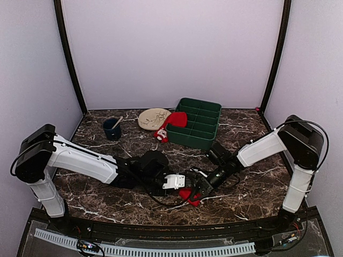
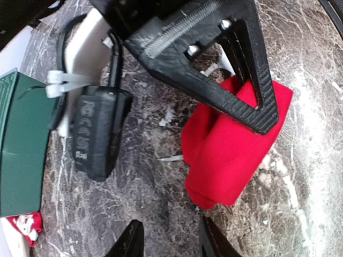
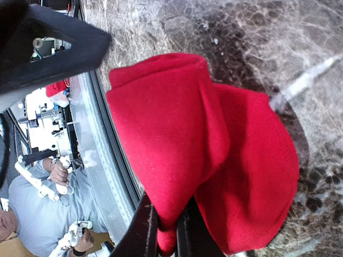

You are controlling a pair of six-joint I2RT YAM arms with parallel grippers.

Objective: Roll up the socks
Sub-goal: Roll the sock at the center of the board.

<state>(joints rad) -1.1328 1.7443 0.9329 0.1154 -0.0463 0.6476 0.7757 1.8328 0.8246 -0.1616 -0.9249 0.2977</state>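
Note:
One red sock lies folded over on the marble table near its front edge. My right gripper is shut on a fold of it, and its black fingers cover the sock's top in the left wrist view. My left gripper is open just short of that sock, with only bare table between its fingertips. From above, both grippers meet at the sock, left gripper and right gripper. The other sock hangs over the green bin's corner, its white patterned end on the table.
A green compartment bin stands at the back centre. Beside it are a beige plate and a dark blue cup with a spoon. The table's front rail runs close to the held sock.

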